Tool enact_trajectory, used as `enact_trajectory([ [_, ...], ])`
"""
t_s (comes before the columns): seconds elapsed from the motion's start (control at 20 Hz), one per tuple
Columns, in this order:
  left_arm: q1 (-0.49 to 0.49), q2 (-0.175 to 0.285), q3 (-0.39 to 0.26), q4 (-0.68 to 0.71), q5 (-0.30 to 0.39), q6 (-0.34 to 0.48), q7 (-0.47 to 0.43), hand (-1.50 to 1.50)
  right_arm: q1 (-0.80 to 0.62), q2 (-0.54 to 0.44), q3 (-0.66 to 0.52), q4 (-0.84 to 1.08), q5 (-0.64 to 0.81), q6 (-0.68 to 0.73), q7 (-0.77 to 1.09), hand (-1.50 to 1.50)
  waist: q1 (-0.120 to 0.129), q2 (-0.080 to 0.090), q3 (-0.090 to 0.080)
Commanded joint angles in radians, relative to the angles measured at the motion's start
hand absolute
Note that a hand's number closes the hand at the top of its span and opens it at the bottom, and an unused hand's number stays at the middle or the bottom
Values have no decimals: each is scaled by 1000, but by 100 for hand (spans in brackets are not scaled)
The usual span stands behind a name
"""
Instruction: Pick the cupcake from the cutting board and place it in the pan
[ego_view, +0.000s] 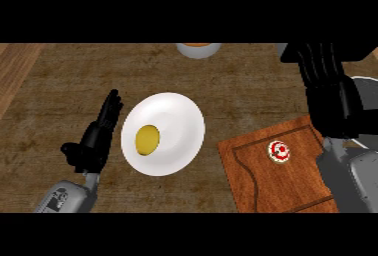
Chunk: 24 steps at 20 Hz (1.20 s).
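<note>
1. The cupcake (278, 151) is seen on the cutting board (269, 187)
2. The right hand (328, 95) is held near it, fingers straight, nothing gripped
3. The left hand (96, 137) is rested open beside the plate (177, 112)

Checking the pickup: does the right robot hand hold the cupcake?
No, the cupcake lies on the cutting board, apart from the right robot hand.

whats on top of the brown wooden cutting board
A small round red-and-white cupcake sits on the brown wooden cutting board, nothing touching it. The black right hand and its grey forearm cover the board's right edge, so that strip cannot be seen.
</note>
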Motion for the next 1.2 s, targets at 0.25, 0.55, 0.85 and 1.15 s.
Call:
enact_trajectory([
  [0.25, -74, 153, -40, -46, -68, -94, 126, 0, -14, -241, 119, 333, 52, 278, 258, -150, 52, -1, -51],
  [0.55, -41, 165, -52, -88, -34, -140, 220, 0, 63, -282, 186, 543, 421, 114, -78, -150, 18, -13, -50],
  [0.85, 20, 172, -19, -137, -52, -154, 250, 0, 15, -334, 266, 470, 474, 308, 73, -150, -6, -24, -55],
  [1.15, -48, 182, 33, -144, -15, -181, 316, 0, -136, -420, 357, 416, 600, 446, 293, -150, -9, -24, -56],
])
